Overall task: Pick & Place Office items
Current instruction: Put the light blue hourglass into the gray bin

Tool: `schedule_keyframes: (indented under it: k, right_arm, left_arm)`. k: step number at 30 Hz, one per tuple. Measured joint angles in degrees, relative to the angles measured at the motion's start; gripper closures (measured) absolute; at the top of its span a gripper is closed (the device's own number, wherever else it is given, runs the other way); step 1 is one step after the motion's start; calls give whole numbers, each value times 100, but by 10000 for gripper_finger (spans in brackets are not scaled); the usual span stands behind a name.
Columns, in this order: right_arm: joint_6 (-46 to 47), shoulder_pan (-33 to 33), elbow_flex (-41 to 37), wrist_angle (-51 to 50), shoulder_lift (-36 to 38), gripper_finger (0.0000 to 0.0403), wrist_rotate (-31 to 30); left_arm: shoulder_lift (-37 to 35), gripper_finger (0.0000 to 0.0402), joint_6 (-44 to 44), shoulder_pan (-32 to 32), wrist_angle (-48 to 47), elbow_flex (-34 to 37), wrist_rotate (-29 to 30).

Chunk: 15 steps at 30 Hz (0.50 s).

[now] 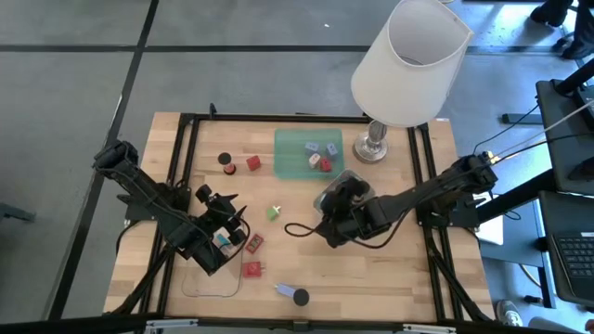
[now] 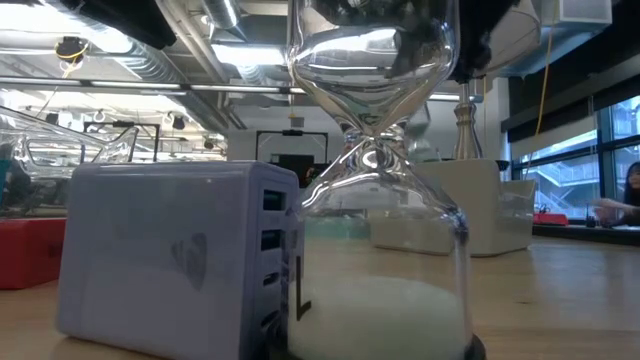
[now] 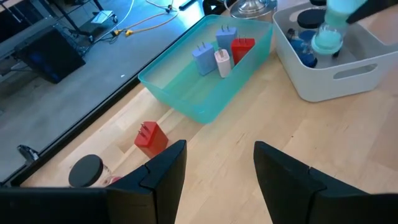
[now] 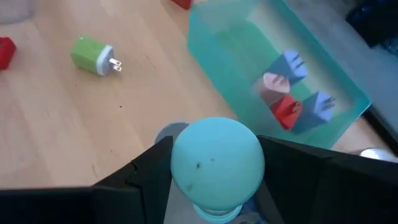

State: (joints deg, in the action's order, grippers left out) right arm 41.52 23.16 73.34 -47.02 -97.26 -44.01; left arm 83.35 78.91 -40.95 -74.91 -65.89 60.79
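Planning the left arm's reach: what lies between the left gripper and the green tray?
In the left wrist view, bare wood lies between the left gripper and green tray; a red charger sits aside.
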Motion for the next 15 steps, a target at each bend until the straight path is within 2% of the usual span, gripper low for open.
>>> schedule_keyframes:
  k: [5, 11, 15]
  right_arm:
    - [308, -13, -610, 635, -1, 194, -20]
    - [188, -60, -1192, 1828, -1, 192, -202]
    - [202, -135, -1472, 2275, -1, 192, -216]
  left_arm:
    - [0, 217, -4, 13, 0, 0, 55]
    - [0, 217, -22, 78, -2, 0, 301]
    - [0, 217, -22, 140, -4, 0, 309]
